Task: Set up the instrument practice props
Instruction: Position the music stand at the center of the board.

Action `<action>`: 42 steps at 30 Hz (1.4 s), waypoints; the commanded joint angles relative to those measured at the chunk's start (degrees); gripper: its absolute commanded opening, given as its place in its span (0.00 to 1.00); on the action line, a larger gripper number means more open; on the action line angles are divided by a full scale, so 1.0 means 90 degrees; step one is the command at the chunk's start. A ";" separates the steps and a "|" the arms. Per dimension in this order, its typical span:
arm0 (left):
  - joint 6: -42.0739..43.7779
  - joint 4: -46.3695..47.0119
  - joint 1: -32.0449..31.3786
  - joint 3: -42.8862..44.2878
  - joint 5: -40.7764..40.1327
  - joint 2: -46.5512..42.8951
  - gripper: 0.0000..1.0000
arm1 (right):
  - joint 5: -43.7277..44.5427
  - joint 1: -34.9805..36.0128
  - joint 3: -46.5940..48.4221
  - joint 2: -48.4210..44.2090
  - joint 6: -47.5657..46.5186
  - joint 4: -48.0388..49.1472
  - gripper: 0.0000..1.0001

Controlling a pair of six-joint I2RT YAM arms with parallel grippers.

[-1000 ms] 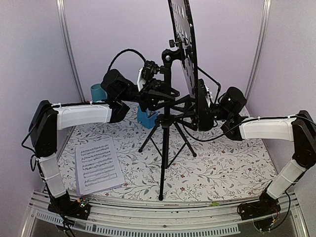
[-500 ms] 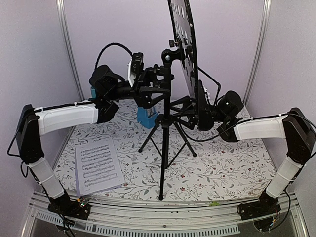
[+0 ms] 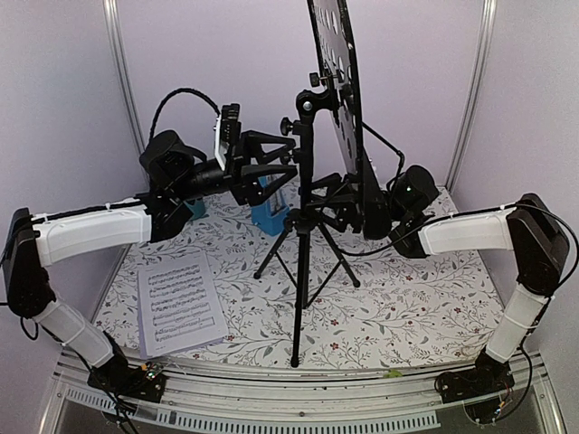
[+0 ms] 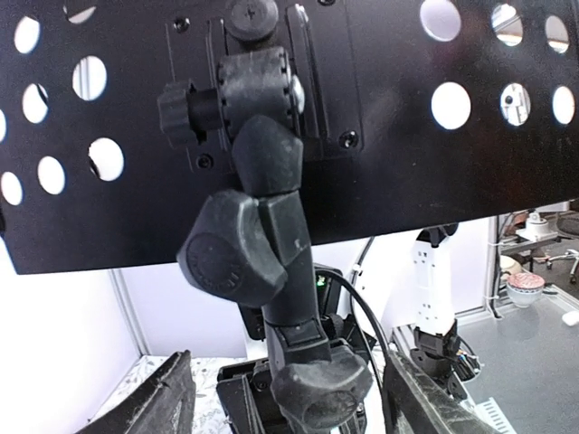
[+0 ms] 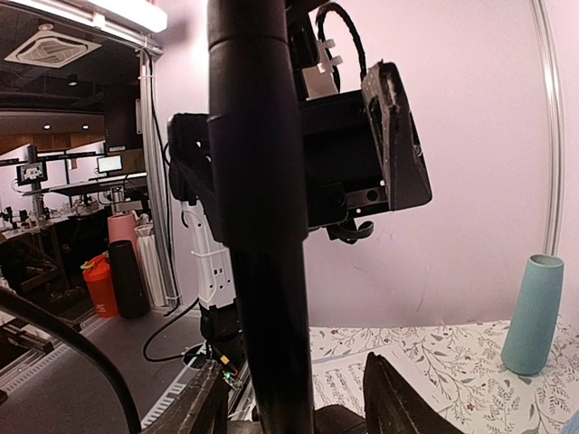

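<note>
At the left front of the floral-patterned bench (image 3: 407,298), a white printed sheet-music page (image 3: 179,301) is seen lying flat, with what appears to be the edge of a lavender sheet (image 3: 143,330) beneath it; neither has yet been put on the stand, presumably because the tray is not ready to take paper. Above and behind them, the left claw (image 3: 282,161) is held high and level, its jaws spread wide with a knob of the stand's post between them, not gripped. In the left wrist view it faces the clamp knobs on the back of the tray, a placement judged suitable for adjusting the tilt joint. A tall teal tapered cup (image 5: 534,312) stands at the back left, apart from the props. Just right of it, the small blue pyramid metronome (image 3: 269,215) rests on the bench behind the tripod legs, out of the way of both arms. The black tripod music stand (image 3: 303,226) is planted upright at mid-bench, its perforated tray (image 3: 339,90) raised steeply and turned nearly edge-on to the overhead camera. From the right, the right claw (image 3: 342,194) is brought in low around the stand's post, partly open, a finger on either side; slivers of background are visible between the fingers (image 5: 391,393) and the post, so no firm grip can be claimed. It is judged to be placed there to steady the post.
</note>
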 commanded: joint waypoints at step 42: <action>0.0645 -0.0592 0.0124 -0.1166 -0.2924 -0.1261 0.70 | 0.6534 -0.0446 -0.0401 -0.2170 -0.3751 -0.3171 0.00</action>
